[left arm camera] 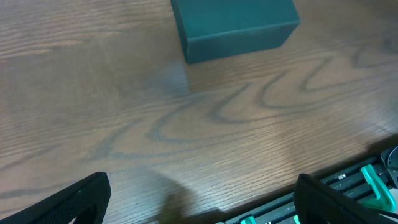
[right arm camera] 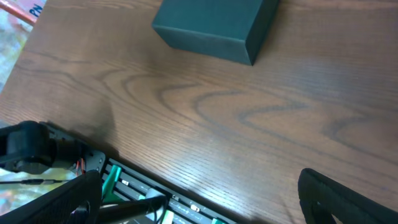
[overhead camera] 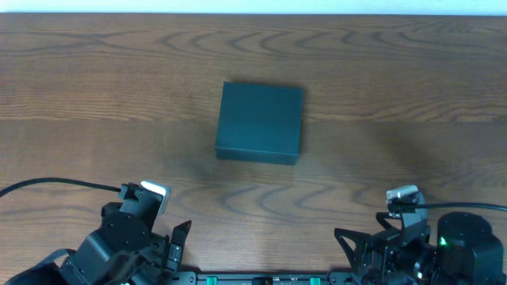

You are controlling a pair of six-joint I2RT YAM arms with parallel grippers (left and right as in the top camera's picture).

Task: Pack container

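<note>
The container (overhead camera: pixel 260 122) is a dark grey-teal rectangular box, lid shut, standing in the middle of the wooden table. It shows at the top of the left wrist view (left arm camera: pixel 233 26) and the right wrist view (right arm camera: pixel 214 26). My left gripper (overhead camera: pixel 170 245) is at the near left edge, open and empty, fingers wide apart (left arm camera: pixel 202 199). My right gripper (overhead camera: pixel 356 245) is at the near right edge, open and empty (right arm camera: pixel 199 199). Both are well short of the container. No snack packets are in view.
The wooden table (overhead camera: pixel 396 95) spans the view. A black rail with green clips (right arm camera: pixel 155 193) runs along the near edge under both grippers. Cables trail from the left arm (overhead camera: pixel 55 184). Something colourful lies beyond the table's near-left corner.
</note>
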